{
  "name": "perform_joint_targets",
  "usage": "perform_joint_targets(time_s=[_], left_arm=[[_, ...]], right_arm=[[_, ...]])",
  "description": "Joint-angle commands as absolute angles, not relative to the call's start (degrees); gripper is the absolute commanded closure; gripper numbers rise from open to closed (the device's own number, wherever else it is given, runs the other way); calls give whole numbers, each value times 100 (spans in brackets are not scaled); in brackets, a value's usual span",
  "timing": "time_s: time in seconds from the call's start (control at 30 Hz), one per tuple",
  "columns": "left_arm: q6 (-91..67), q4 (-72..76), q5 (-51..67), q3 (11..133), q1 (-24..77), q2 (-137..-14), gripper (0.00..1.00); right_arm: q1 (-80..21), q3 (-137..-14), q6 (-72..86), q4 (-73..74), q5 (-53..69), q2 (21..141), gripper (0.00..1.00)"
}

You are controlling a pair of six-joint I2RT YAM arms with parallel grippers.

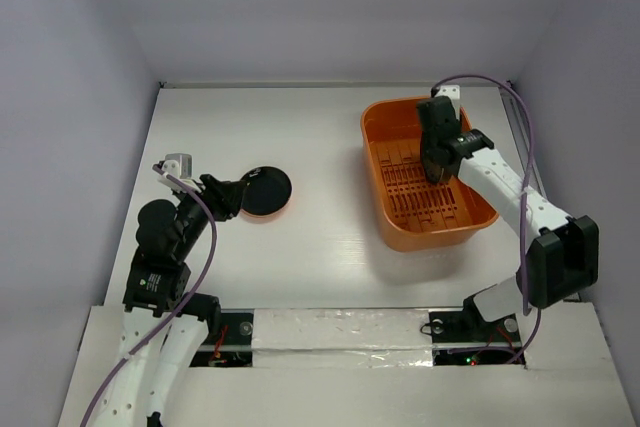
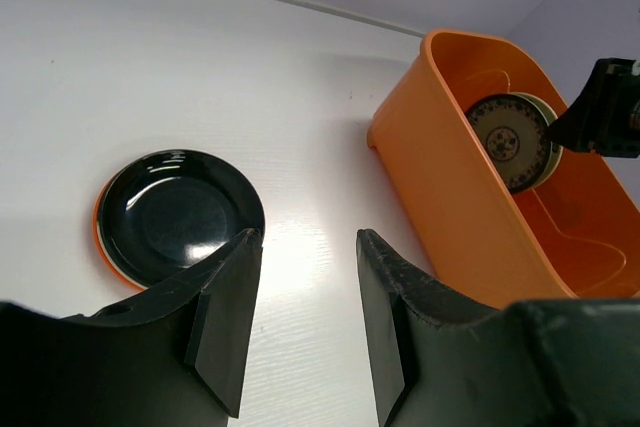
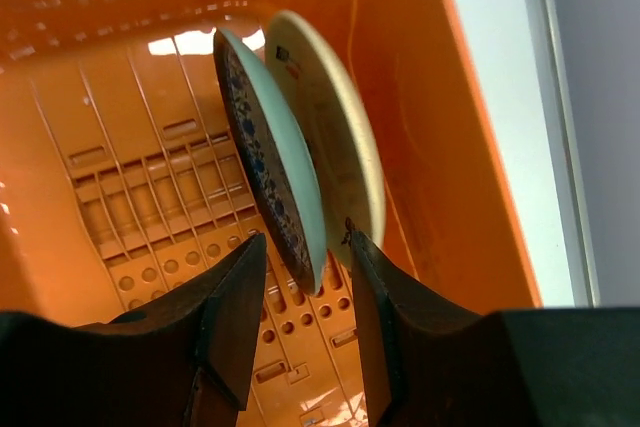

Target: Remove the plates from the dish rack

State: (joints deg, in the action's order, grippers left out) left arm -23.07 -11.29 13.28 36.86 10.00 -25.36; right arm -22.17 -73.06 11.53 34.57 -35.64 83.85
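Observation:
The orange dish rack (image 1: 432, 235) stands at the right of the table. Two plates stand on edge at its far end: a teal plate (image 3: 268, 162) with a dark blue patterned face and a cream plate (image 3: 340, 137) behind it. My right gripper (image 3: 305, 237) is open inside the rack, with its fingers on either side of the teal plate's lower rim. A plate with a red-orange rim and a dark glossy face (image 1: 266, 192) lies flat on the table at the left. My left gripper (image 2: 308, 237) is open and empty just beside it. No tan plate shows.
The left wrist view shows the plate on the table (image 2: 175, 212), the rack's near wall (image 2: 450, 217), the standing patterned plate (image 2: 508, 142) and my right gripper (image 2: 605, 107). The rack floor (image 3: 170, 207) is slotted. White walls enclose the table.

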Motion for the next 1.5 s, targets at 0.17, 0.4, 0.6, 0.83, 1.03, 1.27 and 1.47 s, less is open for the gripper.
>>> perform_joint_targets(time_s=[0.17, 0.4, 0.6, 0.83, 1.03, 1.27, 1.47], left_arm=[[-2329, -800, 1362, 3639, 1063, -2549, 60], [-2329, -817, 1354, 3639, 1063, -2558, 60], [-2329, -817, 1345, 3630, 1116, -2558, 60], [-2329, -817, 1327, 3639, 1116, -2549, 60], [-2338, -817, 1318, 3639, 1116, -2531, 60], [-2338, -817, 1327, 3639, 1116, -2540, 60], [-2338, -809, 1319, 3630, 1063, -2522, 60]], right_arm=[[-2083, -7769, 976, 3568, -3585, 8947, 59], [-2083, -8016, 958, 3700, -3771, 9281, 68], [-2083, -8112, 809, 3744, -3858, 9194, 82], [-2083, -8384, 695, 3858, -3858, 8746, 89], [-2302, -8718, 668, 4043, -3710, 8176, 93], [-2636, -9000, 896, 3964, -3227, 7428, 100], [-3822, -8666, 1458, 2551, -1672, 7487, 100]])
